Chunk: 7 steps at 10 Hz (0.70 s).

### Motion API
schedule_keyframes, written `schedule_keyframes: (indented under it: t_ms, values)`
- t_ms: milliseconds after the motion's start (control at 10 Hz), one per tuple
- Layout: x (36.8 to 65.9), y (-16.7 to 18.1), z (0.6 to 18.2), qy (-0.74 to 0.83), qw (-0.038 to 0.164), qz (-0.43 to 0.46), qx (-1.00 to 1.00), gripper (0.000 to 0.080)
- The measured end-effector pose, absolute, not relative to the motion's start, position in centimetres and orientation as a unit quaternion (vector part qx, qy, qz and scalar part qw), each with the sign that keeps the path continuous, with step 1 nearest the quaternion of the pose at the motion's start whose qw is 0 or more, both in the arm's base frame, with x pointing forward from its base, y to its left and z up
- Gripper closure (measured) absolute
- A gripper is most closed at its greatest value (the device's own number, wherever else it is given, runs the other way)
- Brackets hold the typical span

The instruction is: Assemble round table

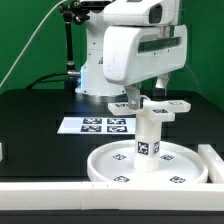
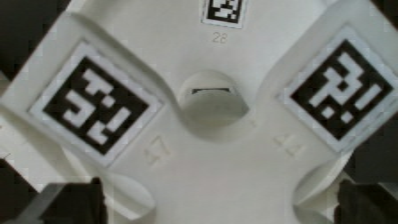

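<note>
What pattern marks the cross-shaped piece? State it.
The white cross-shaped plastic piece bears black-and-white square tags; wrist view shows it best.

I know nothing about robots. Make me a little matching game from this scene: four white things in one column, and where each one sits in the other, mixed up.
Things:
1. round disc
2. post
3. cross-shaped piece
4. marker board

Places:
A. at the top of the post
B. flat on the black table, behind the disc
C. upright in the middle of the disc
D. lying rim up, with the post standing in it

Pairs: 1-D, 2-C, 3-A, 4-B.
</note>
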State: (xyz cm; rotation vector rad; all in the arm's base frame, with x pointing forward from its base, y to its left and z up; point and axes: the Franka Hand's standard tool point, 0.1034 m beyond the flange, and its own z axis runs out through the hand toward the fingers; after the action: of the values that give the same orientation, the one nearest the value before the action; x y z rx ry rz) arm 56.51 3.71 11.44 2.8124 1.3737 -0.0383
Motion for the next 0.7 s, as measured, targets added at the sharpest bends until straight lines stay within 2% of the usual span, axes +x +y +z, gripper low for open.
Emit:
schedule_keyframes:
  t_ms: [300,400,500,600,700]
  values:
    - [56.24,3.37,10.86,0.438,0.006,-0.018,0.899,0.0151]
    - [56.23,3.34,10.84,0.438,0.006,-0.018,0.899,0.0241]
    - [56.24,3.29,10.85,0.437,0.006,-0.018,0.899,0.0241]
    - [56.24,3.24,10.85,0.437,0.006,-0.018,0.899,0.0354]
    - [56.24,3.23,10.85,0.433,0.006,-0.018,0.901,0.0354]
